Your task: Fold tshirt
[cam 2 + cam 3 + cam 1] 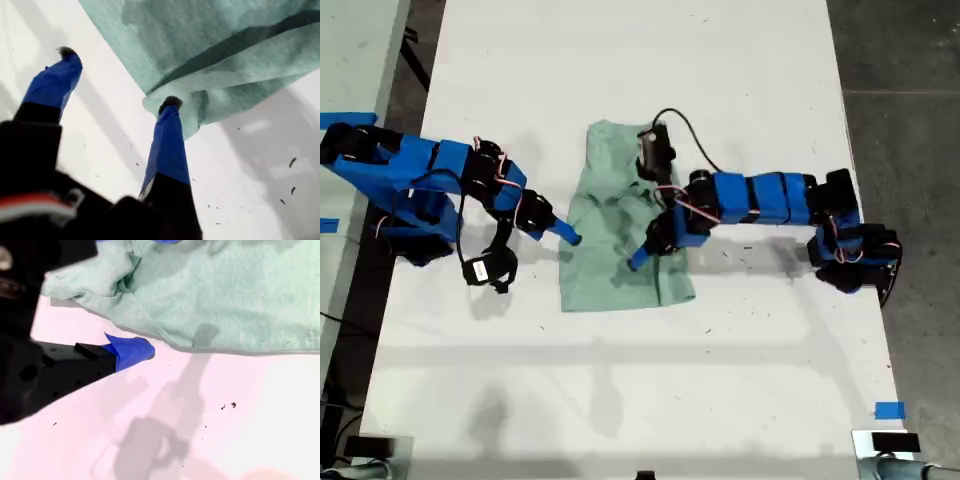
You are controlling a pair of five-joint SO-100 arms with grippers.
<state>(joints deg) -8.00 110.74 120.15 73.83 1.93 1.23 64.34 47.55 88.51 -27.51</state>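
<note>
A white table (620, 400) is seen from above, with grey floor (910, 100) along the exterior view's right and a blue tape square (889, 410) near the table's lower right corner in that view. The tshirt (620, 200) lies wrinkled and partly bunched at the table's middle, narrower at its far end and wider at its near end.

One arm (430, 175) is stretched in from the exterior view's left, its blue tip at the cloth's left edge. Another arm (760, 200) is stretched in from the exterior view's right, its blue tip over the lower middle of the cloth. Which arm is first or second cannot be told from the wrist views.

My first gripper (119, 77) is seen with jaws spread wide. One fingertip (170, 102) is above a bunched corner of the tshirt (225, 50), and the other is over bare table.

Of my second gripper (131, 347), only one blue fingertip (135, 352) is clearly shown, just beside the tshirt (225, 300) hem over bare table. Its jaws are spread wide.
</note>
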